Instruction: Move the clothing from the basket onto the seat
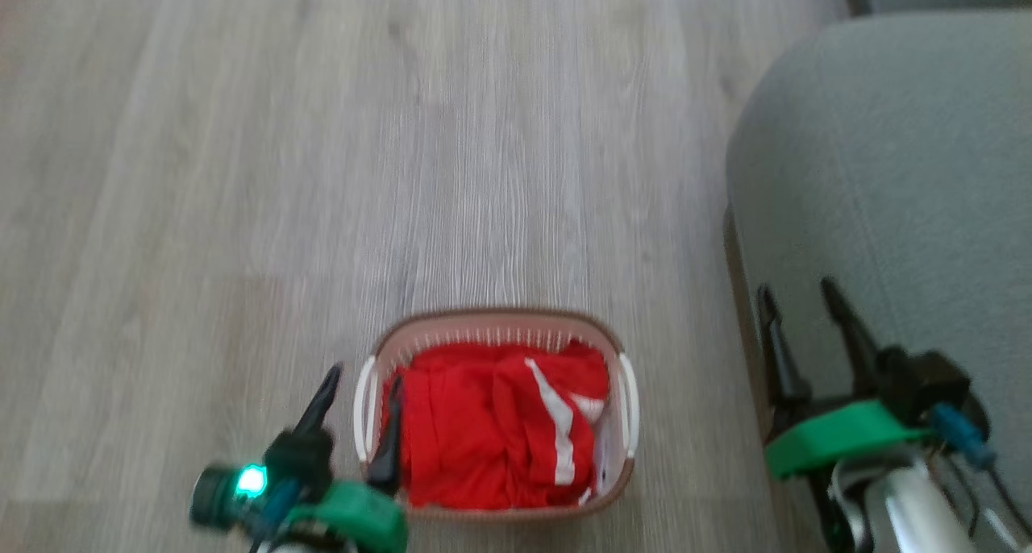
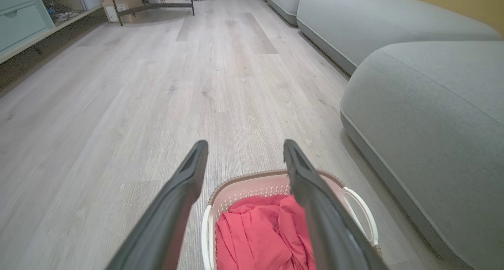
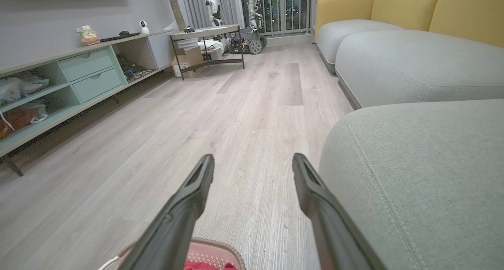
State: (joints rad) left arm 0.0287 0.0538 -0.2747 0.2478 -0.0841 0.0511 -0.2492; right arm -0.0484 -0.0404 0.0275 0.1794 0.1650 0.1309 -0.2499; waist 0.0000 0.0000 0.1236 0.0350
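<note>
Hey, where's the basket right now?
In the head view the basket sits on the floor at bottom centre, left of the seat, with the open left gripper near its left side.

I stood in a home living room | grey sofa (image 3: 433, 152) with yellow backs (image 3: 464, 10) | mint sideboard (image 3: 39, 130), 2 drawers (image 3: 90, 71) | wood-look floor (image 3: 236, 116)

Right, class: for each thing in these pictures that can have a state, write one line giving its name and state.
clothing: crumpled, lying in the basket, not gripped.
basket: upright on the floor, holding clothing.
seat: no clothing on the part in view.
left gripper: open, holding nothing, by the basket's left handle.
right gripper: open, holding nothing, beside the seat's edge.
drawers: both shut.
</note>
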